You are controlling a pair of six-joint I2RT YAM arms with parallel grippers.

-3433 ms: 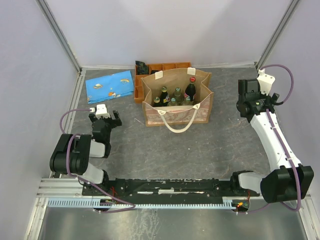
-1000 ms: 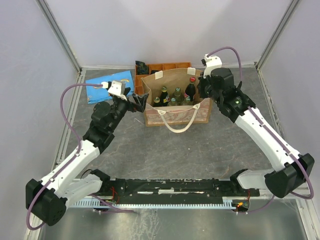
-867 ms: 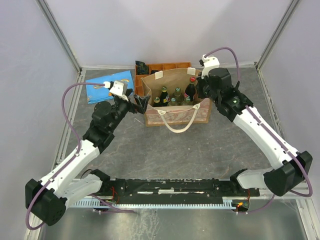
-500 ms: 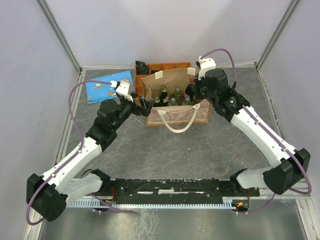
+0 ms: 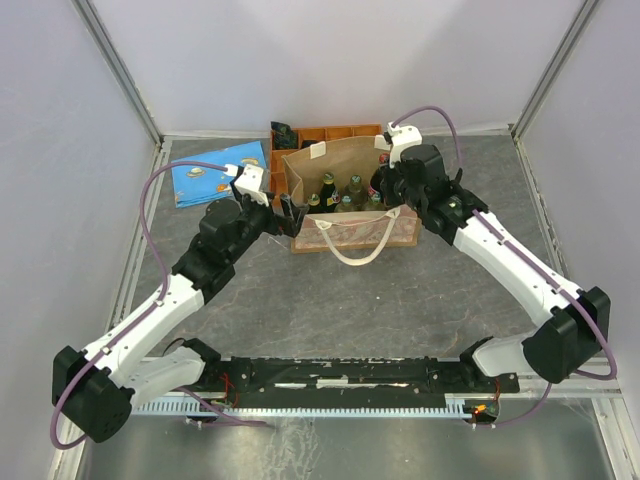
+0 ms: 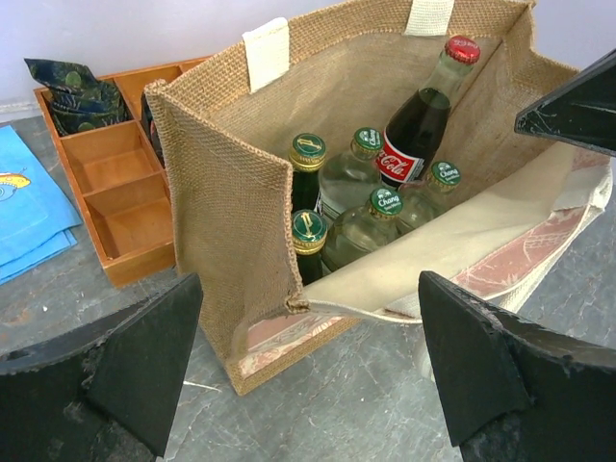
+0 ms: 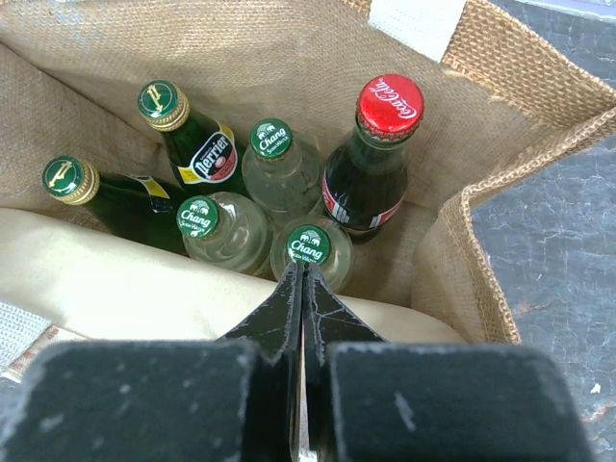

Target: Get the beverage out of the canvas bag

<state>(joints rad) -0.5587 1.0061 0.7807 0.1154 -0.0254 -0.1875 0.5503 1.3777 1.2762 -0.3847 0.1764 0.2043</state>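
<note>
The bag (image 5: 405, 228), six bottles (image 7: 226, 236) inside, stands by the tabletop's (image 5: 400, 290) far edge, the right gripper (image 7: 301, 274), fingers pressed together, above its right end, the left gripper (image 5: 289, 213), spread wide, at its near left corner.

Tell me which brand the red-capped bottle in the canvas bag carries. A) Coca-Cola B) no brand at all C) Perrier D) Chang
A: the red-capped bottle standing in the canvas bag shows Coca-Cola script on its cap and on its label.
</note>
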